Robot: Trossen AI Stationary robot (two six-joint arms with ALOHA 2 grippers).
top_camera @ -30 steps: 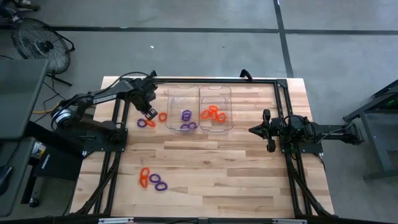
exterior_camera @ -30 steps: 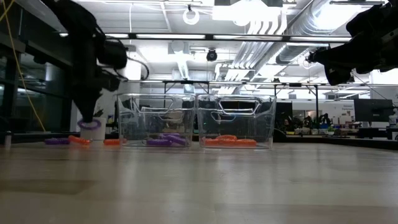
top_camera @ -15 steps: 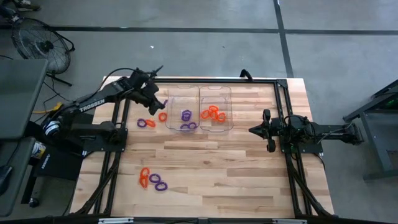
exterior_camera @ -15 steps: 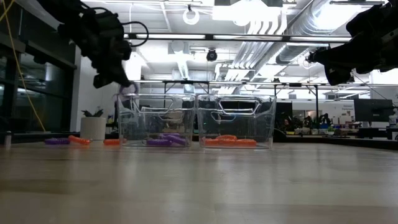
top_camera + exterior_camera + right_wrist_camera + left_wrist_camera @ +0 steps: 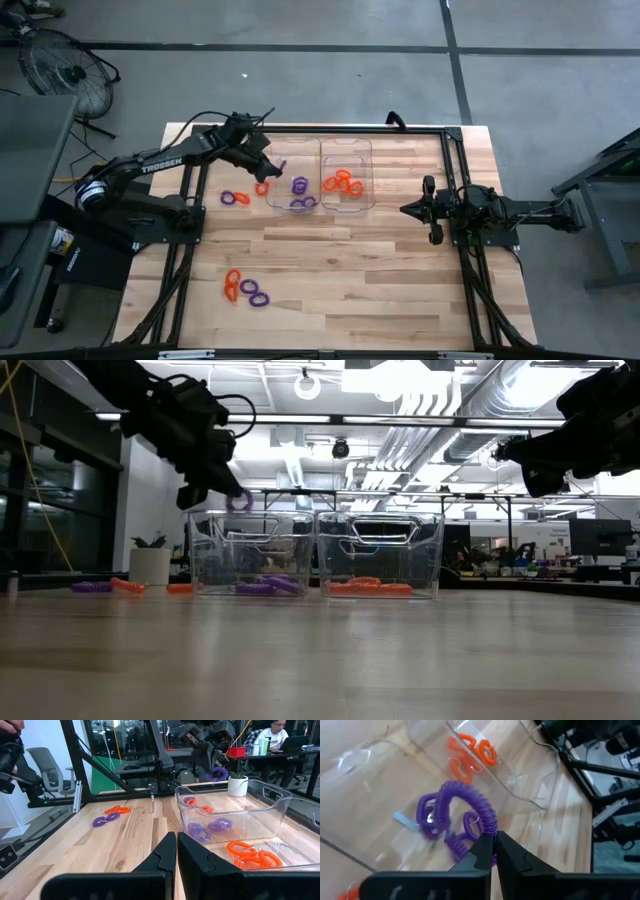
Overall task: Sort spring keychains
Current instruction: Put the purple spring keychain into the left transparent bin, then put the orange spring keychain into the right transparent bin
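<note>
My left gripper (image 5: 271, 164) is shut on a purple spring keychain (image 5: 468, 800) and hangs above the left wall of the left clear tray (image 5: 276, 192). That tray holds purple keychains (image 5: 299, 186). The right clear tray (image 5: 366, 196) holds orange ones (image 5: 343, 182). Loose keychains lie flat on the wood: a purple one (image 5: 234, 198) and two orange ones (image 5: 261, 187) left of the trays, and more orange (image 5: 232, 285) and purple (image 5: 255, 292) near the front edge. My right gripper (image 5: 432, 210) waits shut at the table's right side, pointing level. My left gripper pinches one spot of the purple keychain's coil (image 5: 489, 829) between its two fingertips. The fingers slant down from the table's left toward the tray. The rest of the ring sticks out past the tips (image 5: 240, 502), lifted clear of table and tray.
The two clear trays stand side by side at the table's far middle, their walls rising above the wood (image 5: 316, 550). A black frame rail (image 5: 350, 130) runs along the far edge behind them. Bare wood lies in the table's middle (image 5: 360, 260).
My left gripper has risen from the table beside the trays with the purple keychain, gone toward the table's right to the left tray's wall, and tipped from pointing down to slanting. The keychain has come off the wood and hangs clear.
</note>
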